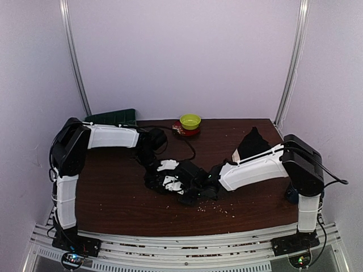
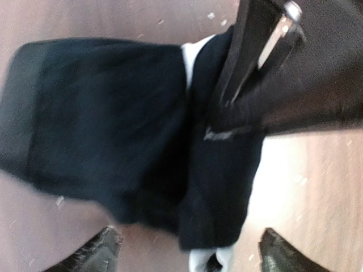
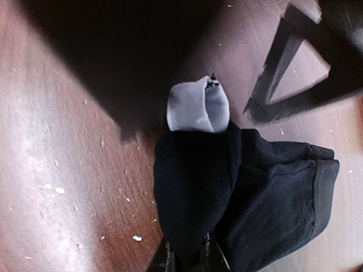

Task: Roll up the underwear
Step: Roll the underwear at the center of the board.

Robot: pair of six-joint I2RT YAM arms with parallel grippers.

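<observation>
Now | underwear (image 3: 227, 187) pinched in right gripper (image 3: 187, 253) | left gripper (image 2: 190, 249) spread over it

No word, number or brand can be read in any of the three views. The only thing that looks like lettering is a cluster of small dark marks on the white part of the underwear (image 2: 113, 124) in the right wrist view, toward one o'clock from the middle of that picture. It is far too blurred to yield a single letter.
</observation>
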